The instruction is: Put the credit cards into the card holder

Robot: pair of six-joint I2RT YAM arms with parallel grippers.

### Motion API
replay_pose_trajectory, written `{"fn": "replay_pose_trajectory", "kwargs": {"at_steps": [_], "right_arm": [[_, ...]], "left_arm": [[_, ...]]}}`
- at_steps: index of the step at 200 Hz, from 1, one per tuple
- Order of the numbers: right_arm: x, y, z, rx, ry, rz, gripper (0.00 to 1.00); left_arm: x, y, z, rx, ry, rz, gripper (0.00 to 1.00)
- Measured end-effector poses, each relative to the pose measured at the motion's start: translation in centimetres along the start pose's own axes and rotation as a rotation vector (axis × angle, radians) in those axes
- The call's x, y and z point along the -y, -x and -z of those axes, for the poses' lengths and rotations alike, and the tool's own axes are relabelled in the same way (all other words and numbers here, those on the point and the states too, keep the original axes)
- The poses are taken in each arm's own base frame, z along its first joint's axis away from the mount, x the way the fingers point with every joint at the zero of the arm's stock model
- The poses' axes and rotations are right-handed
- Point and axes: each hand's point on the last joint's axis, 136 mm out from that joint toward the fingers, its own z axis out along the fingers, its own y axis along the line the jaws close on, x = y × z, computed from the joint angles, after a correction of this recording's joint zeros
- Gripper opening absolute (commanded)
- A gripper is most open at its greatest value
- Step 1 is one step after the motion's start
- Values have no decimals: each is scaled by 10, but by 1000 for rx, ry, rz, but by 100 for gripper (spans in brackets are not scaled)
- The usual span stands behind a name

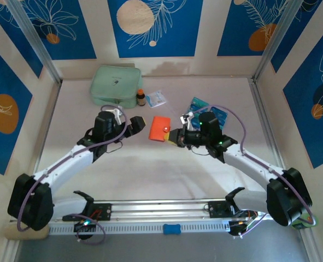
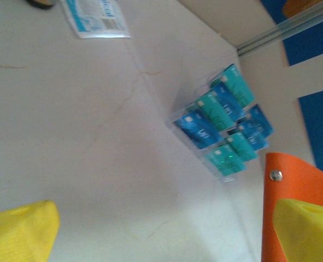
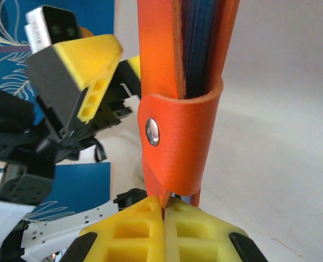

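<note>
The card holder is held up in the air, its right edge clenched by the right hand. It looks light and pliable, and its snap strap is shut, so the free flap is probably the place to take hold. The left hand is released just left of it. The credit cards lie overlapping on the tabletop to its right. They are likely thin, stiff and slick, so best pinched at an edge. The paper packet, small bottle and mint-green zip pouch lie beyond it, out of the way.

Orange card holder, snapped shut (blue inside), gripped by one edge — teal-and-blue credit cards clustered nearby.
</note>
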Motion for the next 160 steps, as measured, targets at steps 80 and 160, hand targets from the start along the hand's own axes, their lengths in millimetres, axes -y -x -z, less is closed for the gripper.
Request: {"fn": "replay_pose_trajectory", "kwargs": {"at_steps": [80, 160], "right_arm": [[-6, 4, -9, -49, 44, -26, 0], [-14, 3, -24, -78, 70, -18, 0]], "left_arm": [[40, 20, -23, 11, -192, 121, 99], [42, 12, -49, -60, -270, 197, 76]]}}
